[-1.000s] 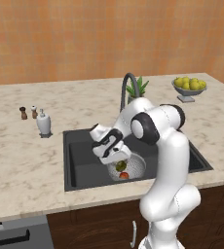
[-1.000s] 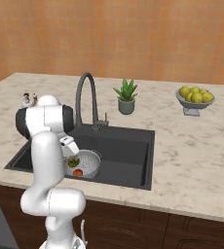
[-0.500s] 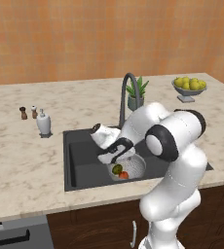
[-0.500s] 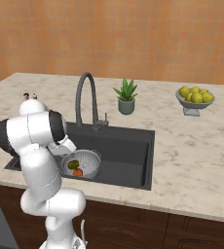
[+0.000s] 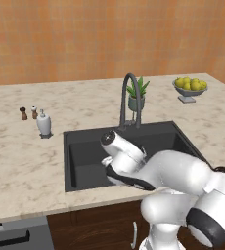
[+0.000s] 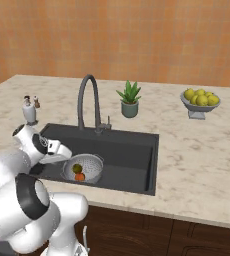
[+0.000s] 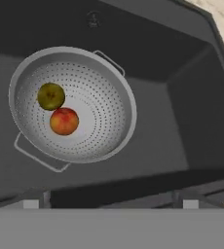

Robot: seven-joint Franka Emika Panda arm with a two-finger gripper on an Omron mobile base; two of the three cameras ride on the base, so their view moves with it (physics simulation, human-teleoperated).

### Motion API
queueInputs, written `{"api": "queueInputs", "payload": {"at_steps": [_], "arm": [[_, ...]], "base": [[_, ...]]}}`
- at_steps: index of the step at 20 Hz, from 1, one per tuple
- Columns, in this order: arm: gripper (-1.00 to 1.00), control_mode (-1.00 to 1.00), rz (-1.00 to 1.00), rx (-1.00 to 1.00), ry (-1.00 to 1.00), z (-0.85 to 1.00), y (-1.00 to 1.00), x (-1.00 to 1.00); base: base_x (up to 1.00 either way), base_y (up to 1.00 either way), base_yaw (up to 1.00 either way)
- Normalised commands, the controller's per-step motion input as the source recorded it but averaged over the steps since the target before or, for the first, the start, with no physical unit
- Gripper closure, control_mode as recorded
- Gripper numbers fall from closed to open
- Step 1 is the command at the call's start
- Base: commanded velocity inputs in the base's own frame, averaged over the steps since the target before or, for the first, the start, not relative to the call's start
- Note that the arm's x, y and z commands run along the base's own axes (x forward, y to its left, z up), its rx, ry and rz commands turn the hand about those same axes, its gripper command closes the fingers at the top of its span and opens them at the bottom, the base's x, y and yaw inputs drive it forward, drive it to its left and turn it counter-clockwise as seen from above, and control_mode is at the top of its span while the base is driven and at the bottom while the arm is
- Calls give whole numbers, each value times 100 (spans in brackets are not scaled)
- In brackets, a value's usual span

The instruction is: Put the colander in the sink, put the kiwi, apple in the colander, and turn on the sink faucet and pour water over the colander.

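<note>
The grey pierced colander (image 7: 99, 97) stands in the dark sink (image 7: 182, 112), left of the basin's middle. Inside it lie the olive-green kiwi (image 7: 51, 96) and the red apple (image 7: 64, 121), side by side. From the right base view the colander (image 6: 89, 164), kiwi (image 6: 77, 168) and apple (image 6: 80, 176) sit just right of my hand. My gripper (image 7: 109, 202) hangs above the colander's near edge, open, with nothing between its wide-set fingertips (image 7: 33, 202). The gooseneck sink faucet (image 6: 87, 100) rises behind the basin. The water is out of view. My arm hides the colander in the left base view.
A potted plant (image 6: 129, 100) stands right of the faucet. A dish of lemons (image 6: 200, 102) is at the far right of the counter. A soap dispenser (image 5: 44, 123) and two small shakers (image 5: 28, 113) stand left of the sink (image 5: 85, 146).
The arm has folded lower and toward the sink's front edge, and the hand has drawn back from over the colander. Kiwi and apple stay in the colander.
</note>
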Motion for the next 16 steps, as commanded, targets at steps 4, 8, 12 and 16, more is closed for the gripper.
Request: {"api": "queueInputs", "payload": {"at_steps": [4,8,12,16], "arm": [[-100,-100,30,10,0,71,-32,-79],[-100,-100,25,10,0,57,-51,-78],[-100,-100,24,15,0,65,-60,-55],[-100,-100,18,13,0,67,-70,-16]], "base": [[0,0,0],[0,0,0],[0,0,0],[0,0,0]]}}
